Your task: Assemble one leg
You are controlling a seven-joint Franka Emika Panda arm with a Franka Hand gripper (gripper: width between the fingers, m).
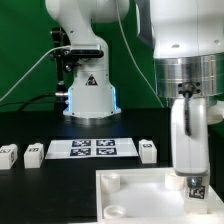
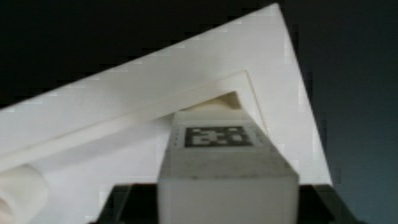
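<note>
My gripper (image 1: 187,140) hangs at the exterior view's right, shut on a white leg (image 1: 193,178) held upright, tag facing the camera at its lower end. The leg's lower end is at the near right corner of the large white panel (image 1: 135,192). I cannot tell whether it touches. In the wrist view the leg (image 2: 226,160) fills the middle between my dark fingers (image 2: 134,203). Its tagged end points at a corner socket (image 2: 221,101) of the panel (image 2: 143,110).
Three more loose legs lie on the black table: two at the exterior view's left (image 1: 8,152) (image 1: 33,152) and one right of the marker board (image 1: 148,150). The marker board (image 1: 91,148) lies in front of the robot base (image 1: 88,95).
</note>
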